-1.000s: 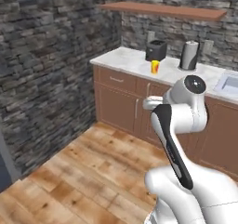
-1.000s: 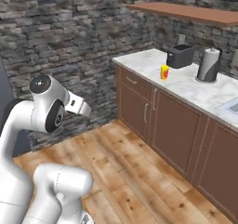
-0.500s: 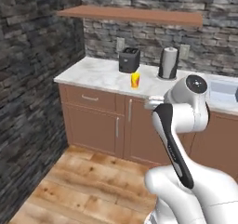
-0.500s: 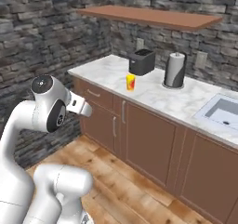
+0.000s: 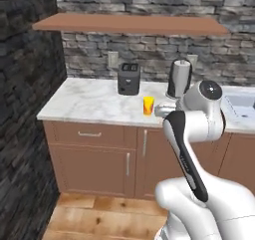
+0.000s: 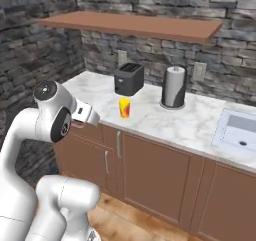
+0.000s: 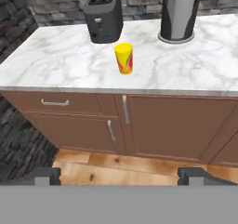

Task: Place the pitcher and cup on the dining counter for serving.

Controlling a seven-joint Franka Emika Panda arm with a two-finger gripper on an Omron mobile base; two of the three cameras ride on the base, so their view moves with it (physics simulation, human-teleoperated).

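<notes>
One cup (image 7: 124,58) stands upright on the marble kitchen counter (image 7: 60,60), out in the open, a little way back from the front edge. The dark toaster (image 7: 103,17) sits behind it and to its left in the hand view, and the paper towel holder (image 7: 180,11) is behind it on the other side. Neither one touches the cup.

I think the step now is to get to the cup and grab it. To do it well, I want to bring the hand in level from the front, put one finger on each side of the cup, and squeeze gently so it does not tip.

My gripper (image 7: 121,175) is well away from the cup, out in front of the cabinet doors (image 7: 179,125). Its two tips sit far apart, so it is wide open. It holds nothing and touches nothing.
</notes>
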